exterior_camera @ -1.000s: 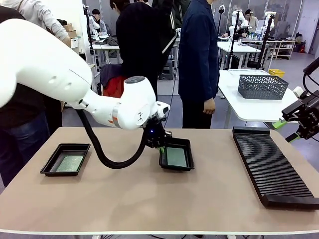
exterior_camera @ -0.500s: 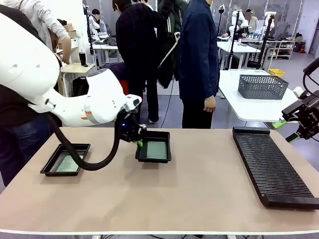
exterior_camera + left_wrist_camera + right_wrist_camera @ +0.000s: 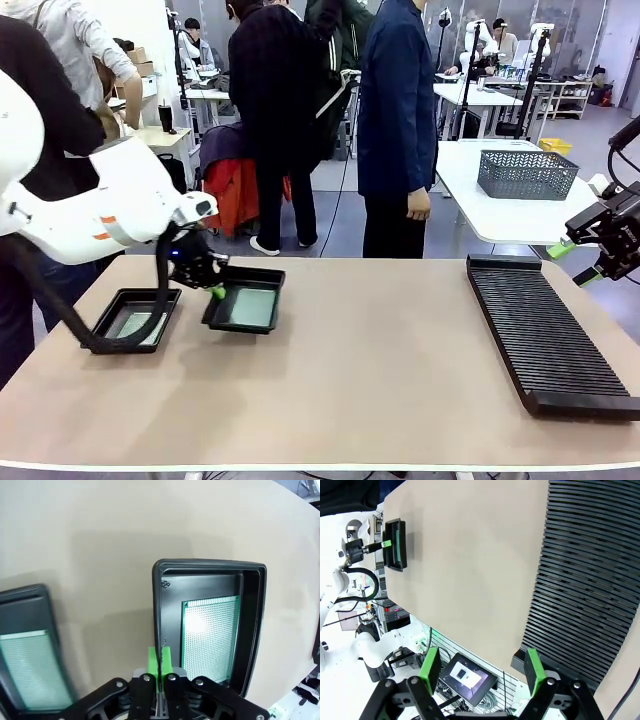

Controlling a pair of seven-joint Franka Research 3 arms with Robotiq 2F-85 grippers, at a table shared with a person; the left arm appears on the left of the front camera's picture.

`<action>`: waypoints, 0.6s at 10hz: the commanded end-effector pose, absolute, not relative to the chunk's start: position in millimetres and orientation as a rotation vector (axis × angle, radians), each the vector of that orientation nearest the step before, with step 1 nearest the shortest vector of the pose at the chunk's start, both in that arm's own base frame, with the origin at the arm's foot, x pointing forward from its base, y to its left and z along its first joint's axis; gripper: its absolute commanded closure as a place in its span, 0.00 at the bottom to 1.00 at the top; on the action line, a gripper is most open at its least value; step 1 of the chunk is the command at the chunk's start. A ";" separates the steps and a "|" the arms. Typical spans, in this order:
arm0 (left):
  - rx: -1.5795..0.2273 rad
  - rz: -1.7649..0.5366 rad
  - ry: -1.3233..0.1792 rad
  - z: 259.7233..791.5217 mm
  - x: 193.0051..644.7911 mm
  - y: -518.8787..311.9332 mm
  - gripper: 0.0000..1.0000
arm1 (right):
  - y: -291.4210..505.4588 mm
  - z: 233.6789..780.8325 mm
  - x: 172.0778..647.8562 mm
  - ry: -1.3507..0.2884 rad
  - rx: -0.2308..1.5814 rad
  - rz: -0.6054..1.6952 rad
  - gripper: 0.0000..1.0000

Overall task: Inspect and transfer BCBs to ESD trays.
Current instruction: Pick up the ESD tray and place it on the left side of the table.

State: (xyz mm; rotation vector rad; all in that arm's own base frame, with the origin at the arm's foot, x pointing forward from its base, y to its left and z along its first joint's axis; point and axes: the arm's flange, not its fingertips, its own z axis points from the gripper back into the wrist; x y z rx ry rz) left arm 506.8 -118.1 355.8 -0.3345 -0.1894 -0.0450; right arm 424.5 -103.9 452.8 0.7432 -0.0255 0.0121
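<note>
My left gripper (image 3: 215, 291) is shut on the near-left rim of a black ESD tray (image 3: 262, 277), carrying it just above the table at centre-left. A green BCB (image 3: 250, 307) lies flat in that tray. In the left wrist view the green pads (image 3: 160, 661) pinch the tray's rim (image 3: 157, 610), with the BCB (image 3: 207, 636) on its floor. A second ESD tray (image 3: 110, 322) rests on the table at far left, holding another BCB (image 3: 134, 324); this second tray (image 3: 25, 597) is at the left edge of the left wrist view. My right gripper (image 3: 583, 262) hovers open at the right edge, with nothing between its fingers (image 3: 429, 666).
A long black ribbed rack (image 3: 545, 335) lies on the table's right side, also seen as the rack (image 3: 585, 565) in the right wrist view. People stand behind the far edge. A grey basket (image 3: 525, 173) sits on a white table behind.
My left arm has carried the held tray with its board leftward across the table, from the centre toward the tray at far left. The right arm has not moved.
</note>
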 end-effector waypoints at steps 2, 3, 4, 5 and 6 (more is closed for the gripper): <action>-0.323 -0.071 -0.158 359.2 491.8 -75.8 0.97 | -101.9 453.5 422.9 -0.032 0.730 -0.007 0.11; -0.310 -0.071 -0.154 356.4 488.7 -68.8 0.97 | -101.9 453.5 422.9 -0.032 0.730 -0.007 0.11; -0.286 -0.066 -0.155 353.6 484.7 -67.4 0.97 | -101.9 453.5 422.9 -0.032 0.730 -0.007 0.11; -0.262 -0.055 -0.163 349.0 481.5 -67.1 0.97 | -101.9 453.5 422.9 -0.032 0.730 -0.007 0.11; -0.237 -0.039 -0.180 344.5 478.8 -67.9 0.97 | -101.9 453.5 422.9 -0.032 0.730 -0.007 0.11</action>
